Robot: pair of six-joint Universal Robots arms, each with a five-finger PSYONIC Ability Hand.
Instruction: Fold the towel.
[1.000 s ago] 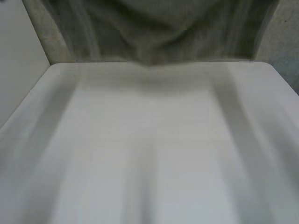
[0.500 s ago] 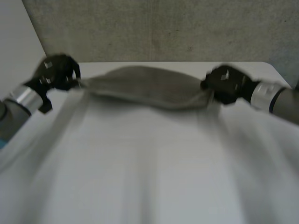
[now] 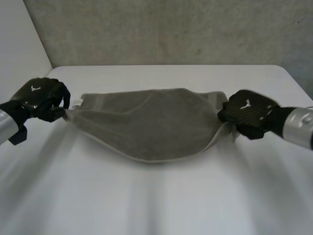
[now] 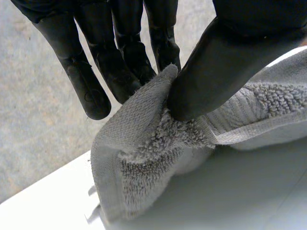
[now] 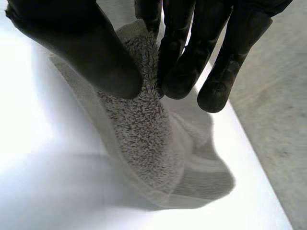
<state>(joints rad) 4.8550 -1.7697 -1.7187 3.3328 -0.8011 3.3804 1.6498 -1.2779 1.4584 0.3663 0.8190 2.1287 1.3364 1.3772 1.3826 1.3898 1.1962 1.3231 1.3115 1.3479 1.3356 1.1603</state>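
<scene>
Head view showed the white tabletop [image 3: 156, 196] with the grey towel [image 3: 146, 122] held up above it. The towel's long axis ran side to side between the two hands, and its near edge bowed toward the robot. The left hand [image 3: 39, 98] held the left end and the right hand [image 3: 247, 115] the right end, each equally near. In both wrist views, fingers [image 4: 120, 67] and thumb were clamped on a towel corner.
</scene>
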